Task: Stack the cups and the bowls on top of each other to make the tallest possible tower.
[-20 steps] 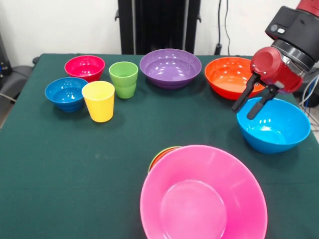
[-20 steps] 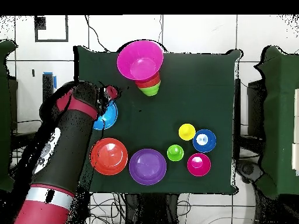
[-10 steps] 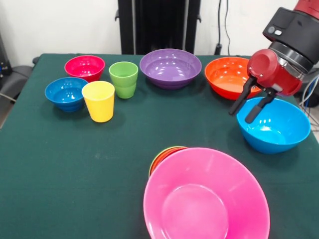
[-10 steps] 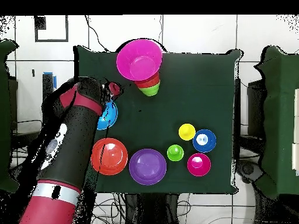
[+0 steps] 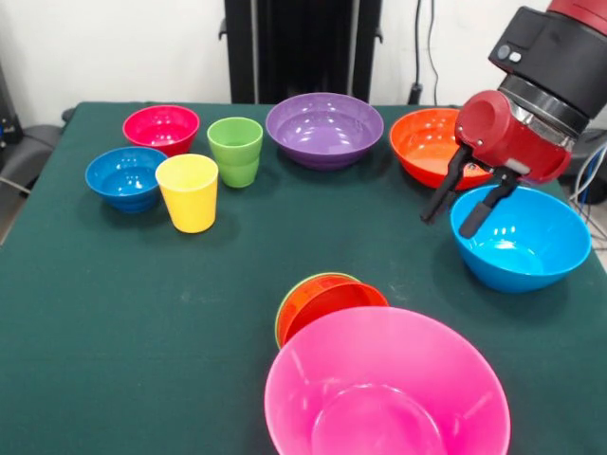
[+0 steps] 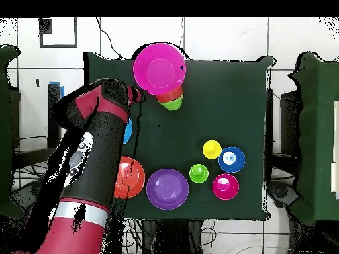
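My arm (image 5: 555,57) comes down from the upper right, red wrist angled downward and to the left. My gripper (image 5: 453,203) hangs free with its two black fingers (image 5: 438,194) spread apart, holding nothing. From overhead my arm (image 6: 86,172) hides the gripper almost wholly.

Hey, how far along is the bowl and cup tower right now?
Barely begun. Done: a small orange-red bowl sits nested in a small green bowl, under the large pink bowl. In hand: nothing; the gripper hangs open and empty beside the light blue bowl. Left: the purple bowl, orange bowl, magenta-red bowl, dark blue bowl, yellow cup and green cup stand loose.
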{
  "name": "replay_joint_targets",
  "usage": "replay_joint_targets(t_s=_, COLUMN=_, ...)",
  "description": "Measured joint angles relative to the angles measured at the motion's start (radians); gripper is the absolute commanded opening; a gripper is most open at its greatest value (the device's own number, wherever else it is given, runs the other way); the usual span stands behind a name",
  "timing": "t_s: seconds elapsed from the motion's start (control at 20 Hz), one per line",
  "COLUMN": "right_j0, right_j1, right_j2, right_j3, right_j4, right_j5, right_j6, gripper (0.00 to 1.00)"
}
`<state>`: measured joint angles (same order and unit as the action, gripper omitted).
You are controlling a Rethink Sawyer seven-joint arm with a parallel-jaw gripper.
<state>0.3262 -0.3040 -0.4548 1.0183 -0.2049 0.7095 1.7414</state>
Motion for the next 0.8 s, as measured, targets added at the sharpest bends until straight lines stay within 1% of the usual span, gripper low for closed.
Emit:
replay_joint_targets(t_s=0.2, right_j0=-0.036, right_j1=-0.014, right_j2=0.025, right_j3=-0.053, right_j4=0.000, right_j5=0.051, right_j6=0.000, gripper=1.00)
replay_joint_targets(t_s=0.6, right_j0=-0.095, right_j1=-0.023, right_j2=0.080, right_j3=-0.139, right_j4=-0.001, right_j5=0.059, right_j6=0.000, gripper=1.00)
replay_joint_targets(t_s=0.8, right_j0=-0.113, right_j1=-0.023, right_j2=0.101, right_j3=-0.162, right_j4=-0.001, right_j5=0.060, right_j6=0.000, gripper=1.00)
